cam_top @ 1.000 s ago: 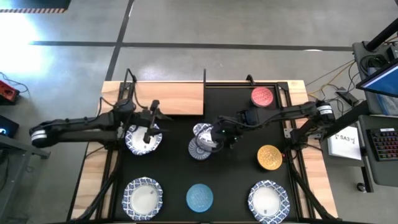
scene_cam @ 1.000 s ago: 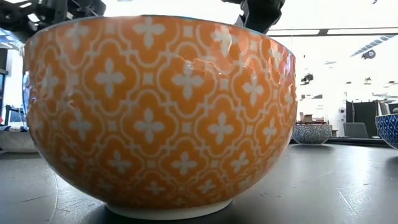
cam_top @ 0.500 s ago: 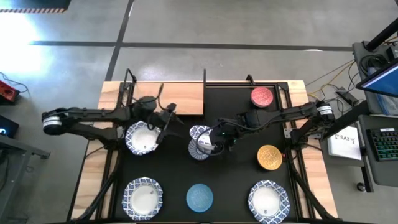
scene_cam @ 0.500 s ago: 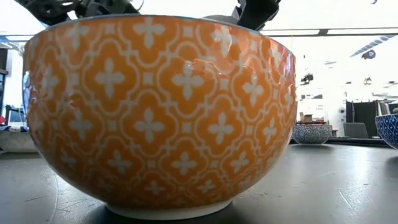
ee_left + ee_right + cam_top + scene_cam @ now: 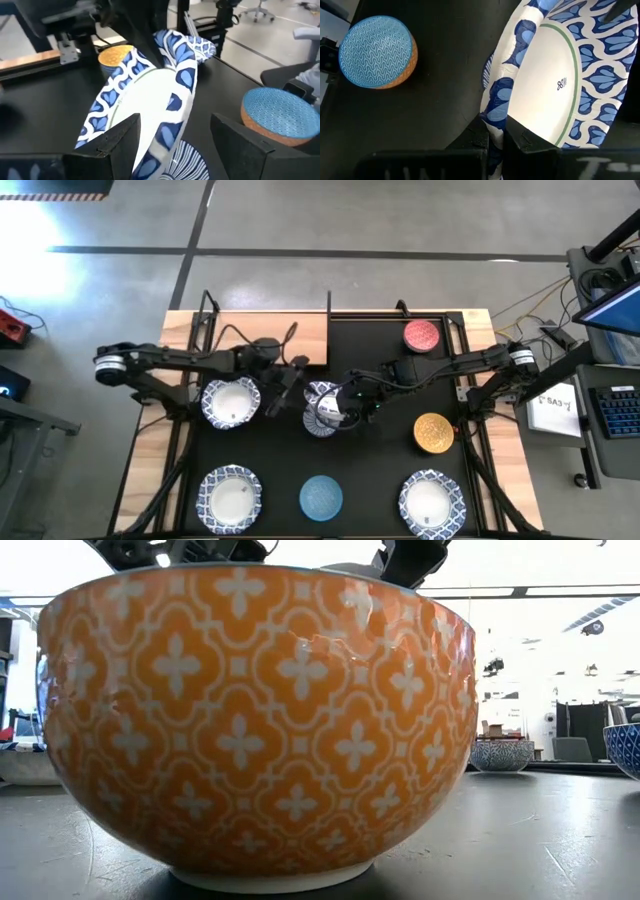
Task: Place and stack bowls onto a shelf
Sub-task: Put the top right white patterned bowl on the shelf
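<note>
White bowl (image 5: 555,85) tilted, rim pinched in right claw (image 5: 496,137).

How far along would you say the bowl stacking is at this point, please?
Nothing looks done: the shelf holds no bowls. In hand: the right gripper is shut on the rim of a tilted white bowl at mid-table, above the blue-grey bowl, while the left gripper is open beside it. Left: every bowl, including the red, yellow and light-blue ones.
</note>
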Tool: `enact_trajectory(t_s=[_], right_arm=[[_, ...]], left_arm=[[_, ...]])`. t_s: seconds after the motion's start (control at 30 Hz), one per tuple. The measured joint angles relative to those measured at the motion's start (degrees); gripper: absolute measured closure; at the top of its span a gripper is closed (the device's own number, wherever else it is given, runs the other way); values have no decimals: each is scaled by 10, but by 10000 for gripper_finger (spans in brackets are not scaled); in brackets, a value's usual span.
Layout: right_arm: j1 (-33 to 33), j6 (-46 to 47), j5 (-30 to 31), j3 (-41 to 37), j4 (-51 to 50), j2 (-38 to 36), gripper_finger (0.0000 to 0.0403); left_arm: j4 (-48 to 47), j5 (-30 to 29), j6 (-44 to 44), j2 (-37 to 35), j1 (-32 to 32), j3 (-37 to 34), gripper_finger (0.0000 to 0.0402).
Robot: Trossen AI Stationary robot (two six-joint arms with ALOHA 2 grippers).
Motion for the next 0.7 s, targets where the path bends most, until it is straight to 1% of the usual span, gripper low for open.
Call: enact_trajectory(t_s=[0.23,0.33,0.47,0.7], right_arm=[[0,0,0,0,-3,0,394],[0,-9,0,0,-3,0,394],[0,-14,-1,0,-3,0,394],[0,-10,1,0,-1,0,391]], left_arm=[[-3,0,-12,12,-2,19,180],[-3,2,-39,18,-8,27,199],[-4,9,-54,21,-18,28,249],[-4,38,-97,21,-20,27,360]])
